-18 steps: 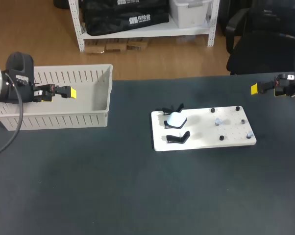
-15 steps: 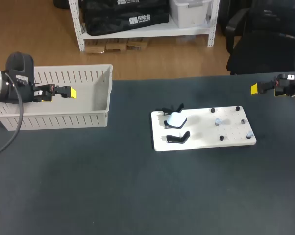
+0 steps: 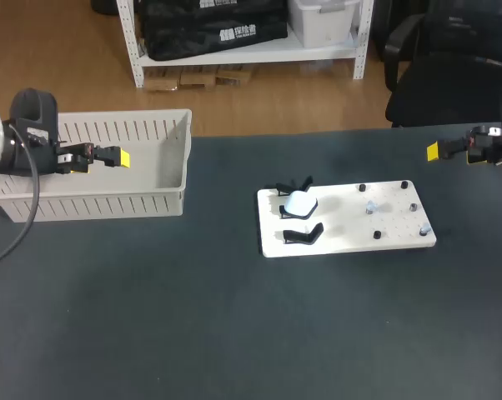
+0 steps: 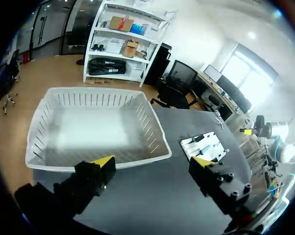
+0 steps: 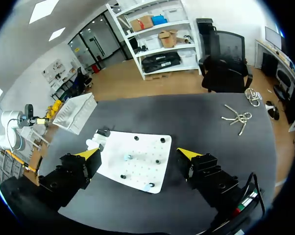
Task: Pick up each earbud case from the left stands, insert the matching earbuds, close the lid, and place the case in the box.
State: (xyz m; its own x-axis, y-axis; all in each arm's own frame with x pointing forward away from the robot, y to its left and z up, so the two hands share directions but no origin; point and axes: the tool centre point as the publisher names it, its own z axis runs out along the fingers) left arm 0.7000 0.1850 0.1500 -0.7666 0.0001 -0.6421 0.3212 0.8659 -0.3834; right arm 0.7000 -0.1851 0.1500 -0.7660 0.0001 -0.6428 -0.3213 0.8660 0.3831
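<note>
Box [image 3: 92, 204]: we see it ahead of left gripper [image 4: 153, 161], fingers spread.
Case [image 3: 300, 202]: on board's [image 3: 393, 232] stand.
Right gripper [image 5: 138, 153]: fingers spread.

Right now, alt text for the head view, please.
A white case sits among black stands at the left end of a white board on a dark table. The left gripper hangs by a white box at far left; the right gripper is at far right.
</note>
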